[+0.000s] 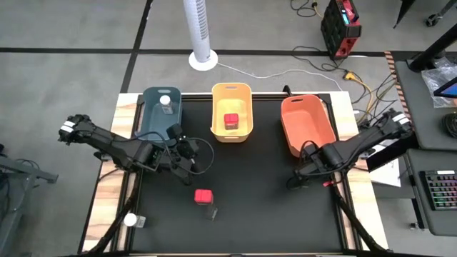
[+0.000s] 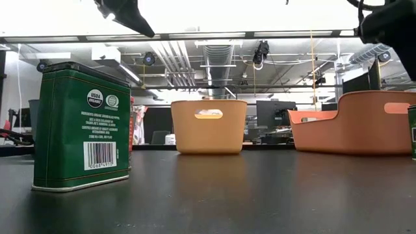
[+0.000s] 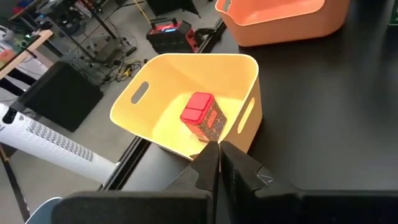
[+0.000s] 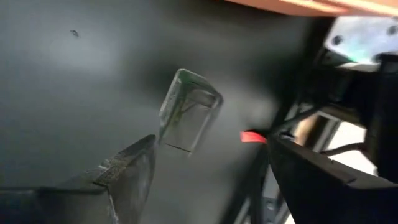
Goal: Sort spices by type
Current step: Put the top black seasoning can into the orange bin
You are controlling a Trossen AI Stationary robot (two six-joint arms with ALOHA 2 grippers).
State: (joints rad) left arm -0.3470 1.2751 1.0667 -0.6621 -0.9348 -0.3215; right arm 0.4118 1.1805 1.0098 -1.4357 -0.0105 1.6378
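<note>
My right gripper (image 4: pixel 205 171) hangs open, fingers pointing down, above a dark green tin (image 4: pixel 188 111) that stands on the black mat by the table's right edge (image 2: pixel 412 130). It touches nothing. My left gripper (image 3: pixel 217 155) is shut and empty, raised near the yellow bin (image 3: pixel 249 68), in which a red-lidded jar (image 3: pixel 203 116) lies. A white-lidded jar (image 1: pixel 166 102) stands in the blue bin (image 1: pixel 153 120). Another red-lidded jar (image 1: pixel 204 196) and a second green tin (image 2: pixel 83 127) stand on the mat's near middle. A second white-lidded jar (image 1: pixel 132 220) is at the near left corner.
The orange bin (image 1: pixel 307 125) stands at the far right, just beyond my right arm, with nothing seen inside it. The three bins line the mat's far edge. Open mat lies between the two arms and toward the near edge.
</note>
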